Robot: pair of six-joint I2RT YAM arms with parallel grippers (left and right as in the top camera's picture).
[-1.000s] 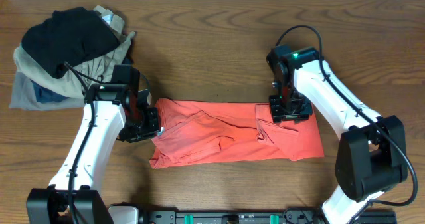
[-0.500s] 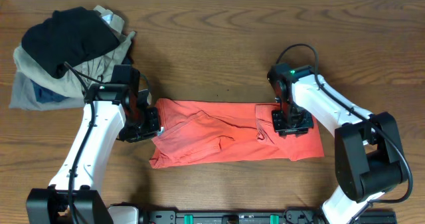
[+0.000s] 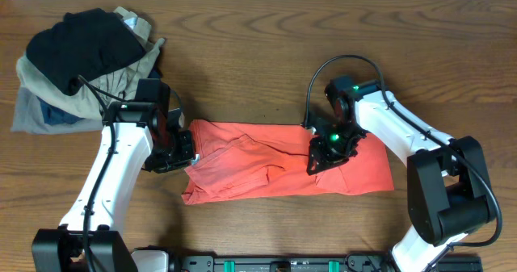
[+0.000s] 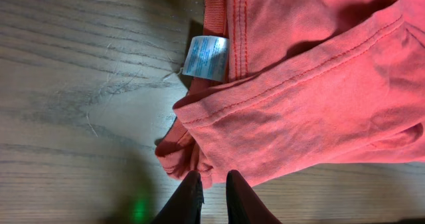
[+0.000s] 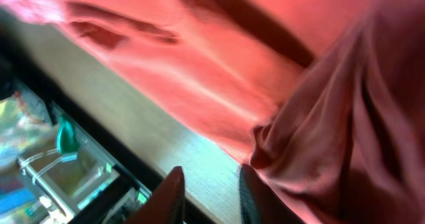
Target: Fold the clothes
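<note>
The red-orange T-shirt (image 3: 266,167) lies as a long rumpled strip across the middle of the table, its lettering hidden. My left gripper (image 3: 179,153) is at its left end. In the left wrist view the jaws (image 4: 212,179) stand close together, holding nothing, above the shirt's edge (image 4: 319,98), near its white care label (image 4: 206,56). My right gripper (image 3: 319,157) is tilted over the strip's right part. In the right wrist view it (image 5: 211,177) is open with bare wood between the jaws, and a raised fold of shirt (image 5: 265,71) lies against its right finger.
A pile of other garments sits at the back left: a black one (image 3: 77,42) on top of khaki and grey ones (image 3: 48,90). The robot's base rail (image 3: 266,264) runs along the table's front edge and also shows in the right wrist view (image 5: 60,157).
My right gripper has moved from the shirt's upper right edge down and left over the strip and has turned. The left arm and the shirt's left end have not moved.
</note>
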